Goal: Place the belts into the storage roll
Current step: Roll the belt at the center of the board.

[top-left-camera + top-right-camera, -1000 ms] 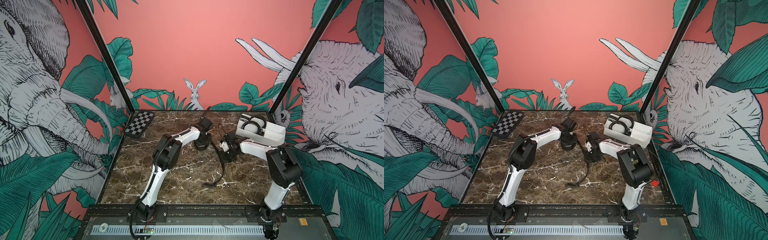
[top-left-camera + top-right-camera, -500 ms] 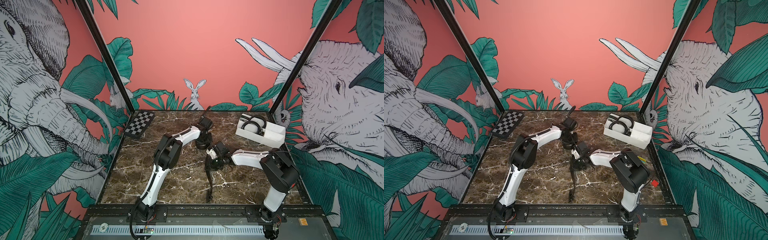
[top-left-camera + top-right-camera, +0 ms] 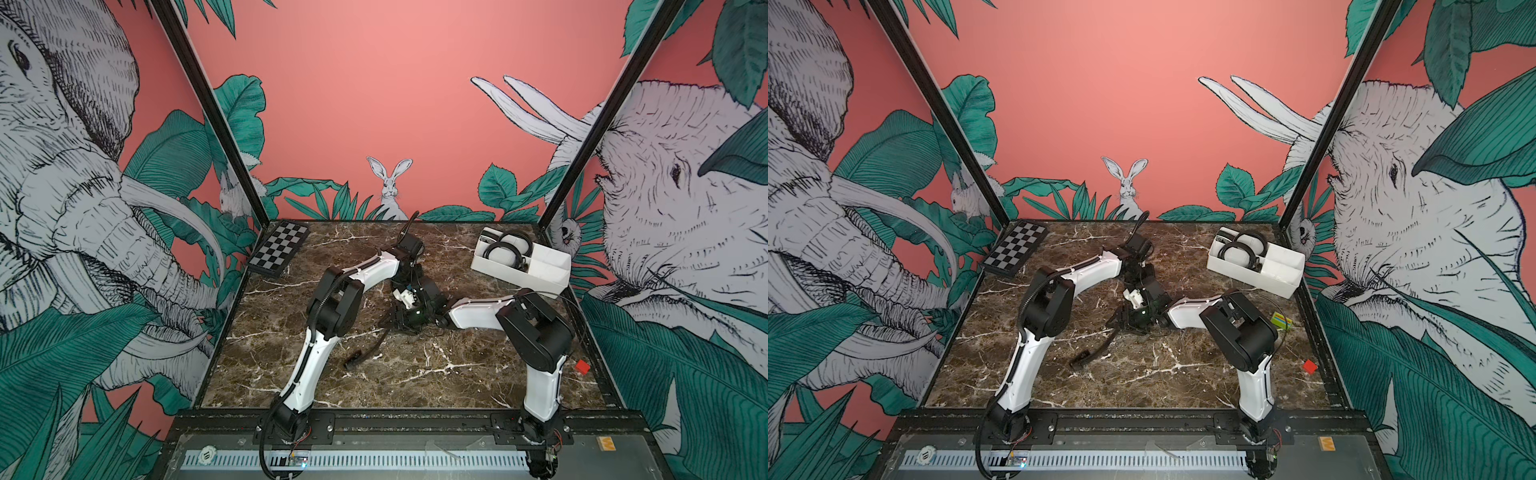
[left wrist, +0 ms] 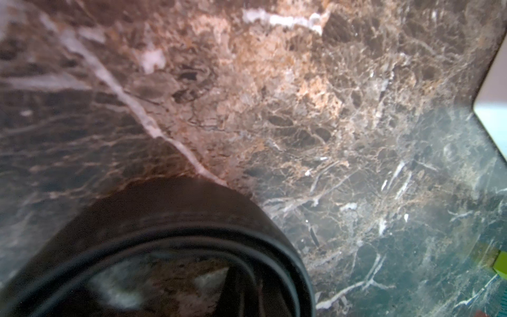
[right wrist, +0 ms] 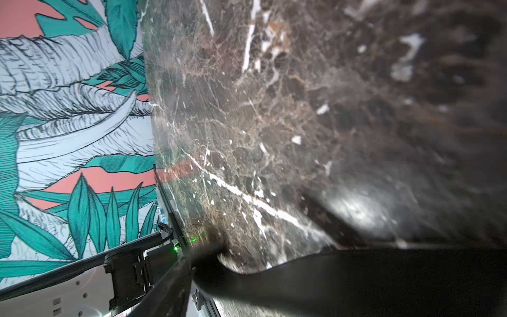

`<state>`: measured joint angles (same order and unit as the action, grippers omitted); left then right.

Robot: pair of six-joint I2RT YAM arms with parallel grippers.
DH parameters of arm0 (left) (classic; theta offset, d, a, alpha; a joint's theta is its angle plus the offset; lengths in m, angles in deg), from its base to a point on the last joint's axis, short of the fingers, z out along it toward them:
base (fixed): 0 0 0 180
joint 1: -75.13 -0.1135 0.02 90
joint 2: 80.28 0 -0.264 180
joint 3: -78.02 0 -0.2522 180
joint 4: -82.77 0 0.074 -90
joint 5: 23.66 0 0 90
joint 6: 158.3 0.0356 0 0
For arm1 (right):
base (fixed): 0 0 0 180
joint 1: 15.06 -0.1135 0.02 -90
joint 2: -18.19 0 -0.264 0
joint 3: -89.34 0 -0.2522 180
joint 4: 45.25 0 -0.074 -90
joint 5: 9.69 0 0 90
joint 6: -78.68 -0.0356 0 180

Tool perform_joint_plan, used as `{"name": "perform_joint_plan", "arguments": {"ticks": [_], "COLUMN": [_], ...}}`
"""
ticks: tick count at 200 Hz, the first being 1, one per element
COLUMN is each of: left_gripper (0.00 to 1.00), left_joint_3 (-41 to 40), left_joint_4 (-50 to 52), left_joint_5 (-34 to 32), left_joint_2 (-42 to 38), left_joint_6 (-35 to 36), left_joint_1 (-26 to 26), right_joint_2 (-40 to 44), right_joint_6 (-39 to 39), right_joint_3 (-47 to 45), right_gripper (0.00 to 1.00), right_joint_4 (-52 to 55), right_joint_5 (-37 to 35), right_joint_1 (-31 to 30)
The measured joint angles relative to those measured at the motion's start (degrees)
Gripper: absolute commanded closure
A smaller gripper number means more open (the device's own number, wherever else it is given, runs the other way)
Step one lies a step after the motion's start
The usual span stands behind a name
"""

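On marble table (image 4: 301, 109), left wrist alone shows belt (image 4: 192, 236) coiled; left tool (image 3: 412, 277) closed, right tool (image 3: 395, 322) unclear.

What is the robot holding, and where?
The left gripper is shut on the black belt at its rolled-up end. Whether the right gripper grips too is unclear.
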<state>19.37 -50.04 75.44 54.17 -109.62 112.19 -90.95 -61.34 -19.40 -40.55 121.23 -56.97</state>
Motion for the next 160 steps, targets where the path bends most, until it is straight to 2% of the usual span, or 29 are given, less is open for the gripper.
{"name": "perform_joint_plan", "arguments": {"ticks": [21,56,87,119,160], "left_gripper": [1.0,1.0,1.0,1.0,1.0], "left_joint_3": [-0.1,-0.3,-0.4,-1.2,-2.4], "left_joint_4": [-0.2,-0.5,-0.7,-1.7,-3.6], "left_joint_5": [0.3,0.9,1.3,2.3,4.2], "left_joint_2": [0.0,0.0,-0.1,-0.3,-0.7], "left_joint_6": [-0.1,-0.1,-0.1,-0.3,-1.1], "left_joint_1": [-0.1,-0.2,-0.3,-0.3,-0.6], "right_joint_2": [4.0,11.3,9.8,4.2,1.5], "right_joint_6": [3.6,11.0,15.4,15.6,11.0], "right_joint_3": [-0.2,-0.1,4.0,7.8,5.2], "right_gripper": [0.27,0.25,0.29,0.34,0.37], "right_joint_4": [8.1,21.1,27.5,23.8,12.0], "right_joint_5": [-1.0,-4.7,-9.1,-10.6,-11.6], "right_joint_1": [2.4,11.0,17.1,19.5,19.9]}}
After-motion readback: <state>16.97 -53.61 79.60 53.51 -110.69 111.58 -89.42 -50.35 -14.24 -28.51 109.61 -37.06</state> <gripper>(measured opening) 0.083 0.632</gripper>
